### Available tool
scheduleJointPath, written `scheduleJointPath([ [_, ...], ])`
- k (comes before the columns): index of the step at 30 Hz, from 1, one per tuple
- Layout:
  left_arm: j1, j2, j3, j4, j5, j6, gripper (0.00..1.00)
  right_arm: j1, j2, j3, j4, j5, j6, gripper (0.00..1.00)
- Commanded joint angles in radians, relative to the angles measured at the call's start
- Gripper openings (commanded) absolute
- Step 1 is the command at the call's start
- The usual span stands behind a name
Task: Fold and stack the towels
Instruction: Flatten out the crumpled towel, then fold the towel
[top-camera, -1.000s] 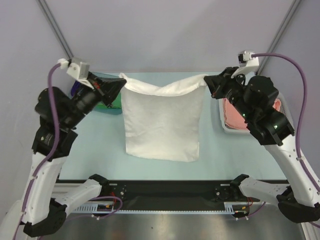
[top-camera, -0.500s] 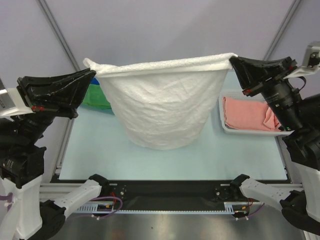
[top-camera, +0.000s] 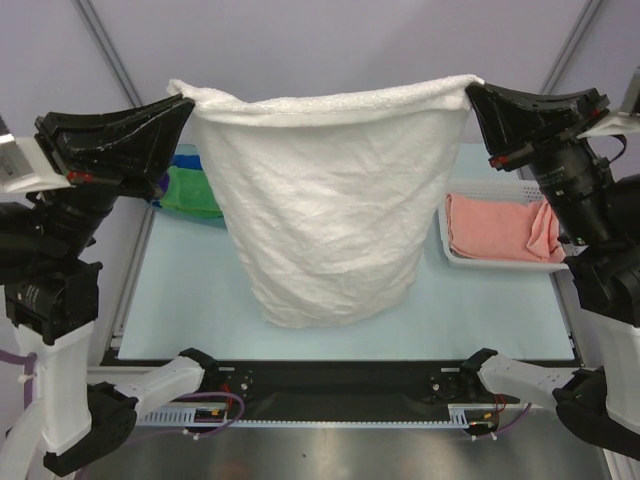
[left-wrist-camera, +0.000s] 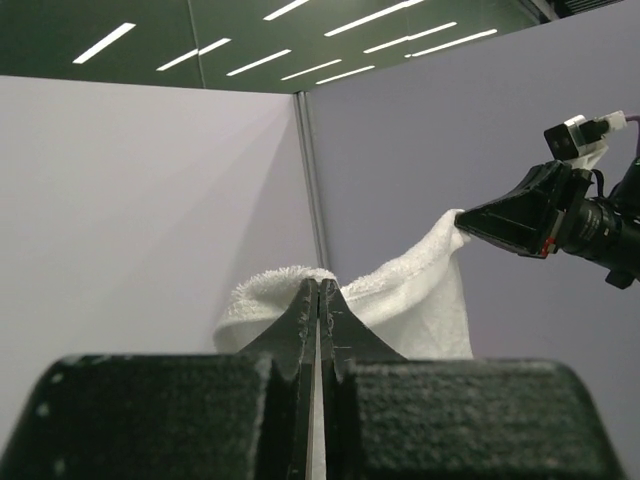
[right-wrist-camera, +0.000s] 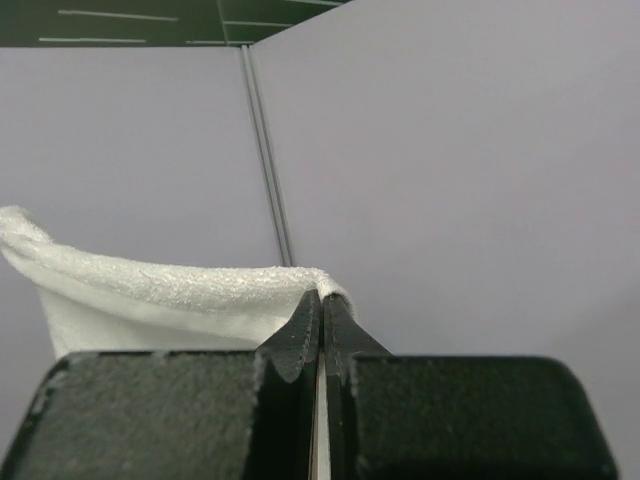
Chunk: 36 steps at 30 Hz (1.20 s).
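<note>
Top external: white towel (top-camera: 320, 200) clamped by left gripper (top-camera: 183, 102), right gripper (top-camera: 474, 98); hem possibly aloft.

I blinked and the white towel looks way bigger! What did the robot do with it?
The white towel was lifted higher, toward the camera, and its top edge was stretched wider. The left tool and right tool kept pinching its top corners; nothing was let go. The pink towel in its basket and the green towel stayed put.

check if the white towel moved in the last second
Yes. The white towel rose toward the camera: its top edge, earlier level with the far edge of the table, now shows above it.
</note>
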<state>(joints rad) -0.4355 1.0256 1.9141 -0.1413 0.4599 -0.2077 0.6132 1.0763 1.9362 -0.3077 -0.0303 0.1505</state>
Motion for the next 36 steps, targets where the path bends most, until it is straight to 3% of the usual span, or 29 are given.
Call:
scheduleJointPath([
  [1,0.000,0.095,0.007,0.006,-0.094,0.033,0.00,-0.004,0.069,0.000,0.045,0.030,-0.052,0.00],
  [5,0.033,0.204,-0.058,0.031,-0.125,0.025,0.00,-0.059,0.198,-0.023,0.054,0.041,-0.053,0.00],
  [7,0.063,0.264,-0.104,0.067,-0.127,0.002,0.00,-0.174,0.278,-0.069,0.085,-0.084,0.027,0.00],
  [12,0.102,0.513,-0.145,0.191,-0.173,-0.013,0.00,-0.344,0.520,-0.115,0.225,-0.187,0.116,0.00],
  [18,0.158,0.915,0.129,0.185,-0.197,-0.056,0.00,-0.458,0.805,0.035,0.334,-0.275,0.236,0.00],
  [22,0.184,1.094,0.362,0.151,-0.219,-0.067,0.00,-0.503,0.967,0.167,0.340,-0.307,0.273,0.00],
  [27,0.205,1.188,0.438,0.155,-0.210,-0.087,0.00,-0.518,1.105,0.285,0.311,-0.316,0.291,0.00],
  [36,0.218,1.128,0.208,0.207,-0.181,-0.101,0.00,-0.518,1.084,0.178,0.263,-0.315,0.314,0.00],
])
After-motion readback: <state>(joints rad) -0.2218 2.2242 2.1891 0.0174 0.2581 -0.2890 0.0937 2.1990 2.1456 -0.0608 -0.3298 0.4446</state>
